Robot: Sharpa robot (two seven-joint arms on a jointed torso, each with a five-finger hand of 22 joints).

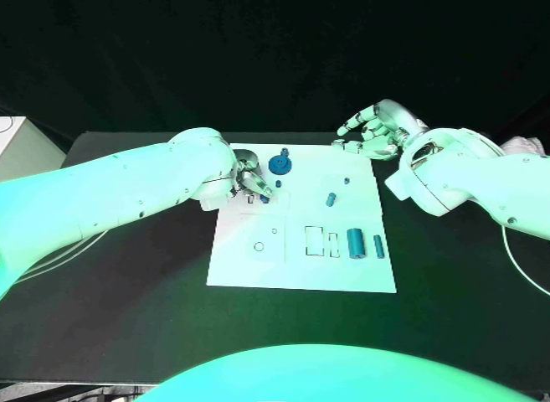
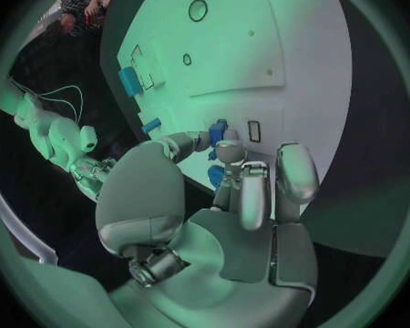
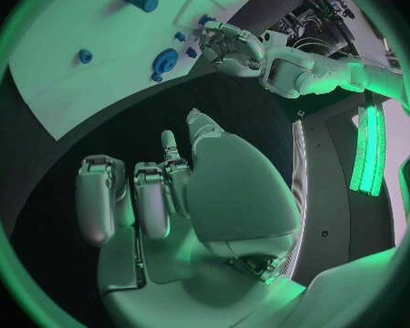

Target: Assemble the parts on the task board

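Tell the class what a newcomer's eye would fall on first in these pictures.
The white rectangular task board in the middle of the black table draws the eye first. At its far left corner the silver left hand pinches a small blue part. The silver right hand hovers beyond its far right corner.

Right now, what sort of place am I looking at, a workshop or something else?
Probably a robotics test lab. A white task board with small blue parts lies on a black table, and the left hand works at the board while the right hand hovers beyond it.

Two white rounded arms, each ending in a silver many-fingered hand (image 1: 253, 180).
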